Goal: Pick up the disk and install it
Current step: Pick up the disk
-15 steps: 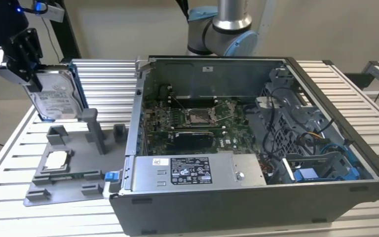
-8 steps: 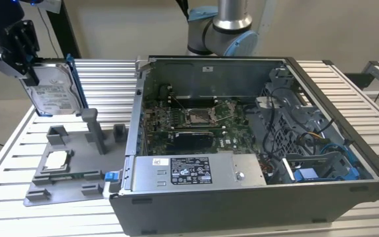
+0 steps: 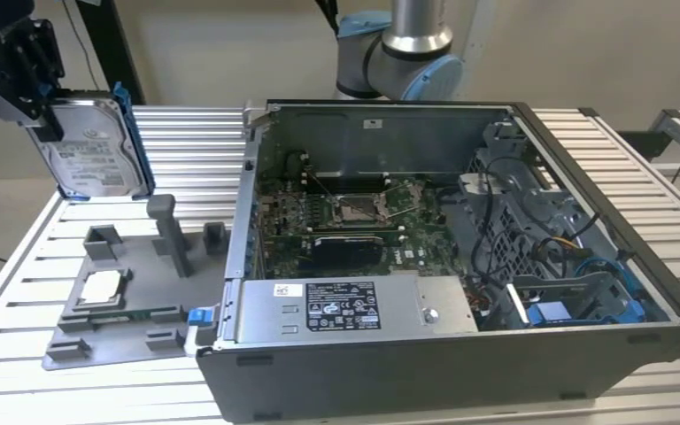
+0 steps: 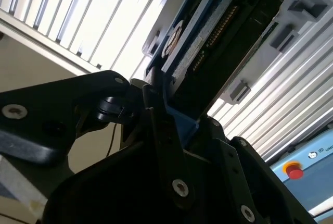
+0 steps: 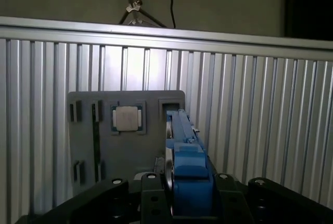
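In the exterior view, the gripper is clenched on the upper edge of the disk. The disk hangs below the fingers, label side showing, blue frame along its edges, clear of everything beneath. Under the gripper, on the slatted table, lies a grey fixture tray with a small square processor chip seated in it. Toward the exterior view's right of the gripper, well apart, stands the open computer case, with the robot arm rising behind it.

In the second wrist view, the black fingers grip one end of the disk, which runs edge-on away from the gripper over the bright table slats.

In the first wrist view, the gripper grasps the disk, seen as a narrow blue edge between the fingers. Beyond the gripper lie the fixture tray and the chip, just beside the disk's far end, on the table.
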Robot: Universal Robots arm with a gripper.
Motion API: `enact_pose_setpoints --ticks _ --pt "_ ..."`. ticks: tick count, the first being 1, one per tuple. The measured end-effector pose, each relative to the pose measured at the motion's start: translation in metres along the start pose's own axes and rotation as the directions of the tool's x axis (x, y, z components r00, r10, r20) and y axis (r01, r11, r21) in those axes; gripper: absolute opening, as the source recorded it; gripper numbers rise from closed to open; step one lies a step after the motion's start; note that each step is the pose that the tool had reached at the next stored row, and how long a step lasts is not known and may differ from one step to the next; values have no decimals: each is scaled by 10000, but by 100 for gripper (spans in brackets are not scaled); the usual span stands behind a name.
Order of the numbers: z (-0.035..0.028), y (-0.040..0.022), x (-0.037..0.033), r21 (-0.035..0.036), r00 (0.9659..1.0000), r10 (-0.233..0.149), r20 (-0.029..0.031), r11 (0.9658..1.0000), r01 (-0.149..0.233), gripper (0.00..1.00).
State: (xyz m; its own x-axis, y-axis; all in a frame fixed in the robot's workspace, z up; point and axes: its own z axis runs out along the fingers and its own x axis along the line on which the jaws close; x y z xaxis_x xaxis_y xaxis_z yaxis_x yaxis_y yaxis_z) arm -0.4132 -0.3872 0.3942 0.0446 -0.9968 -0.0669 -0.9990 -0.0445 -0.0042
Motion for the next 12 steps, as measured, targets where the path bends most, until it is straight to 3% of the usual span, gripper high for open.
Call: enact_pose_setpoints --ticks 12 --pt "-242 -1 -16 0 10000 0 0 10000 0 0"
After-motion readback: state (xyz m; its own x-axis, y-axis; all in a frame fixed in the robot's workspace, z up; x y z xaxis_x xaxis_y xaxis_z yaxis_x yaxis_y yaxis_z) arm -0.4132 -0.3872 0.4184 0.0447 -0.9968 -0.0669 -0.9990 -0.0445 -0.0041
